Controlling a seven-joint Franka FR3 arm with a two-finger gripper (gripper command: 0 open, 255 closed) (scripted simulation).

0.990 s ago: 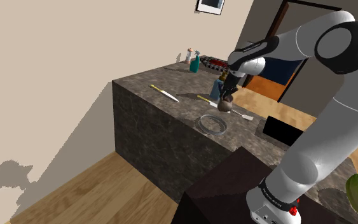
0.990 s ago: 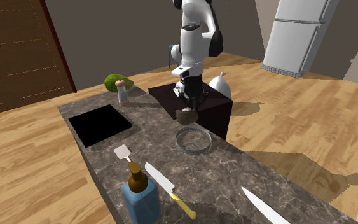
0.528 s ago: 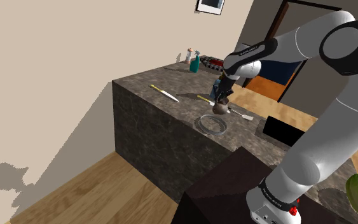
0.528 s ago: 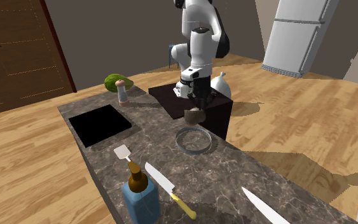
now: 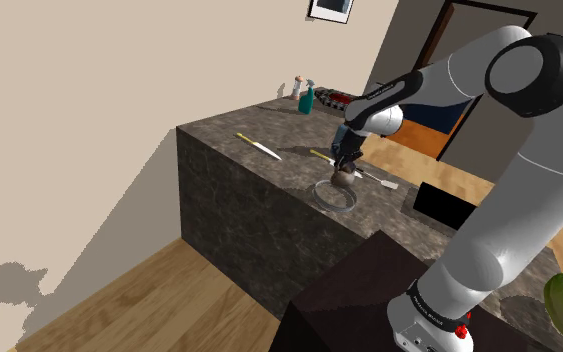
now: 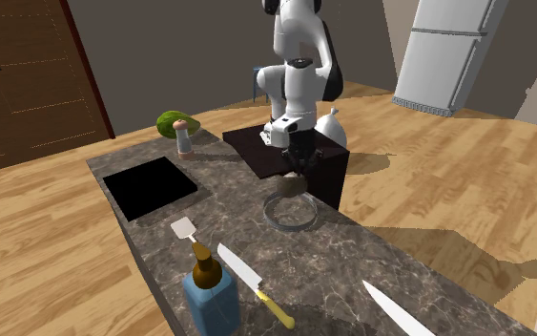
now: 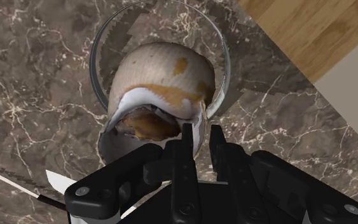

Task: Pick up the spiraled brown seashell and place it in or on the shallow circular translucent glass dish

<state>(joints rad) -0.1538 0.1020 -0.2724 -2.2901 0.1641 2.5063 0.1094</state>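
A brown and cream spiraled seashell [image 7: 161, 89] hangs from my gripper [image 7: 199, 137], whose black fingers are shut on its lip. The shell [image 5: 344, 179] hovers just above the shallow clear glass dish [image 5: 333, 196] on the dark marble counter. In the second exterior view the shell [image 6: 292, 185] sits over the far rim of the dish [image 6: 291, 212], under my gripper [image 6: 296, 172]. From the wrist view the dish [image 7: 101, 44] rings the shell from below, partly hidden by it.
On the counter [image 6: 333, 277] lie a yellow-handled knife [image 6: 254, 283], a second knife [image 6: 397, 314], a white spatula [image 6: 184, 229], a blue bottle [image 6: 210, 289] and a black cooktop [image 6: 150, 185]. A shaker [image 6: 184, 141] and a green fruit [image 6: 175, 122] stand beyond it. The counter edge [image 5: 254, 185] drops to wooden floor.
My gripper has carried the shell toward the shoulder view's left and downward, from beside the dish to directly over it. The grip on the shell is unchanged.
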